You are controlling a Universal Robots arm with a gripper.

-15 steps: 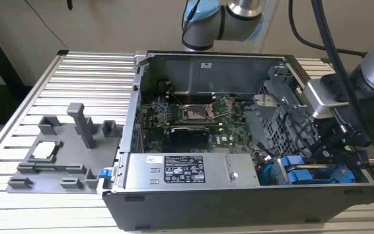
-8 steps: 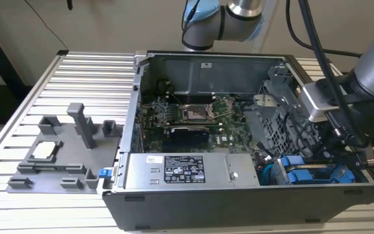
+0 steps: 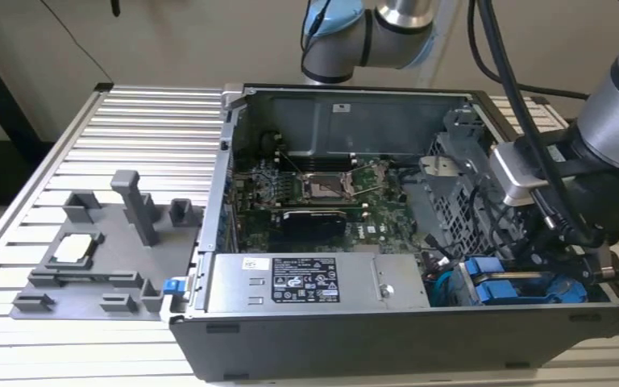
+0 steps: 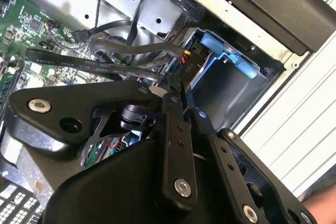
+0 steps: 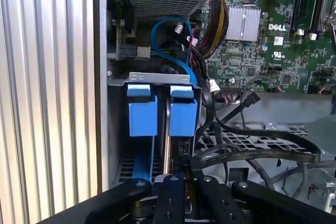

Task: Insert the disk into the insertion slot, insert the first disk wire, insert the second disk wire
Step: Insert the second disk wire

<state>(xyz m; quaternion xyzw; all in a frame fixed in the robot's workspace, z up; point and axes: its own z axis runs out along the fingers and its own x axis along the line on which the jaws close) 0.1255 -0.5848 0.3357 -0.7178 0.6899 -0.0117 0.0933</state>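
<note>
Even, diffuse overhead lighting is recorded in the exterior view; the ribbed tabletop (image 3: 148,121) is rendered bright, with soft shadows cast beneath the grey fixtures; the interior of the computer case (image 3: 396,322) is noticeably dimmer. In the second wrist view, the black end effector (image 4: 173,90) linkage is shown close and slightly soft; glare is noted on its screw heads. In the first wrist view, the blue carriers (image 5: 163,111) are evenly lit; deep shadow is seen below them.

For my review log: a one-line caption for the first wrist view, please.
Gripper reaches down at the drive bay, beside two blue carriers standing upright in the open case.
</note>
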